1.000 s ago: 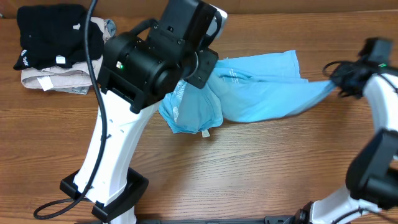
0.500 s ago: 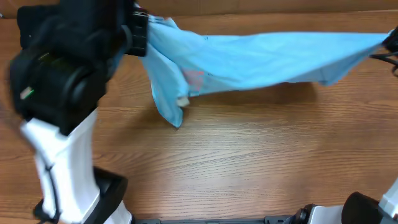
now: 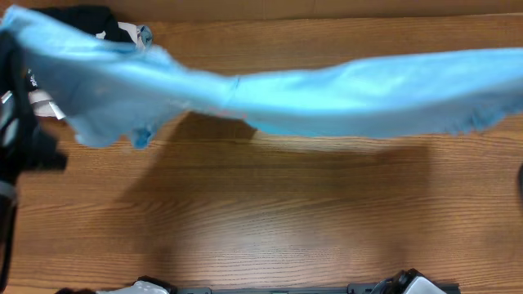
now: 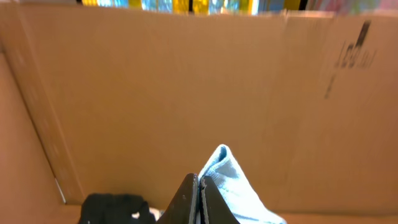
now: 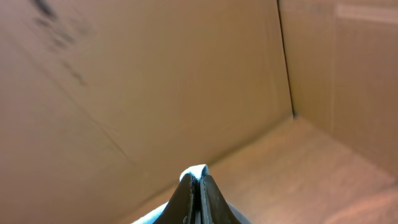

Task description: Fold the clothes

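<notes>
The light sky-blue T-shirt [image 3: 327,94] hangs stretched across the whole overhead view, lifted above the table and blurred. My left gripper [image 4: 199,183] is shut on one end of the T-shirt [image 4: 227,174]; a fold of blue cloth sticks out past the fingertips. My right gripper [image 5: 197,180] is shut on the other end of the T-shirt [image 5: 198,169], with a small tuft showing at the tips. In the overhead view only part of the left arm [image 3: 16,139] shows at the left edge; the right gripper is out of that view.
A black folded garment [image 3: 78,15] and a beige one [image 3: 49,106] lie at the table's back left, partly behind the shirt; the black one also shows in the left wrist view [image 4: 112,208]. Cardboard walls [image 4: 186,93] stand behind the wooden table [image 3: 286,212].
Both arms have pulled apart and up, so the shirt went from a bunch on the table to a wide span held in the air. The arms have mostly left the overhead view.
</notes>
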Available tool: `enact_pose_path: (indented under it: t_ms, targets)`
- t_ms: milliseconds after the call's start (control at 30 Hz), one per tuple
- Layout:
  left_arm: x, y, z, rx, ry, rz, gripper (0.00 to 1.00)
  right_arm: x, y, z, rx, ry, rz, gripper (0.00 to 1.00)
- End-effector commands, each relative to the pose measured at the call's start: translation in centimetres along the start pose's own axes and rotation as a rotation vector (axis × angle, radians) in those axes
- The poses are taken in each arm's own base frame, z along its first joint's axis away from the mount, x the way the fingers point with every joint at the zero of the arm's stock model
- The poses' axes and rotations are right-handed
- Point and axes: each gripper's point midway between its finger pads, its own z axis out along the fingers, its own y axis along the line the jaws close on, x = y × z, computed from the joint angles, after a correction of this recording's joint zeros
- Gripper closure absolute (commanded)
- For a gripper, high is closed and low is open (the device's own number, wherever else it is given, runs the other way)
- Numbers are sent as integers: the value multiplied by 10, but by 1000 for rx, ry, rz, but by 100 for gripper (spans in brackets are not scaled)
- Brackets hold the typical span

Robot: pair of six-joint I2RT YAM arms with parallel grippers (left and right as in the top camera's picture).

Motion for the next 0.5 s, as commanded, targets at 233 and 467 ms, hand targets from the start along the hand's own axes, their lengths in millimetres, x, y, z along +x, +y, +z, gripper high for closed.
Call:
enact_pose_path:
  t_ms: [233, 467]
  targets:
    - [-10, 18, -33, -33, -51, -14, 96, -10, 25, -57, -11, -128, -71, 96]
    - [15, 2, 20, -47, 64, 66, 96, -3, 5, -5, -20, -13, -47, 96]
